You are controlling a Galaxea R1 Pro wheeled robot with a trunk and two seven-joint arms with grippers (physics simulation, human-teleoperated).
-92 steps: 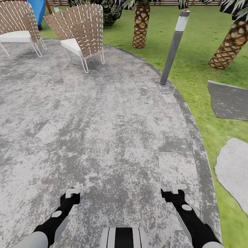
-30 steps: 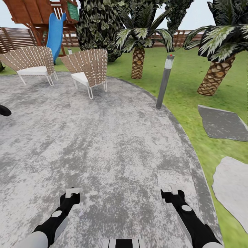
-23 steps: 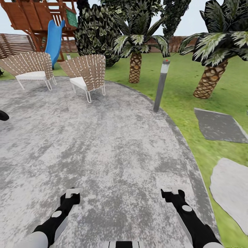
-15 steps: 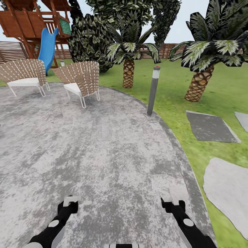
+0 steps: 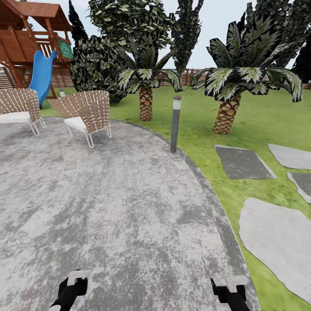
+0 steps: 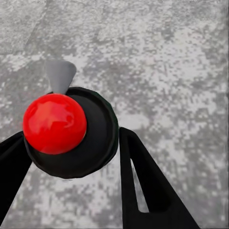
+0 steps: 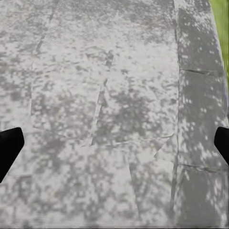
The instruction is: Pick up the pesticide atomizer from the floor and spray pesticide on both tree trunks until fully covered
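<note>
- Left end effector clamped around pesticide atomizer, red knob uppermost.
- Probably rigid, light, slippery plastic; best gripped round the body.
- Right end effector spread wide, empty.

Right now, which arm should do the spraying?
Left, probably: the left fingers close around the black round sprayer with red knob and grey nozzle; the right fingers are spread, empty, over grey paving.

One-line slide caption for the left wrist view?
Left claw shut on a black atomizer with red top, above grey mottled paving.
</note>
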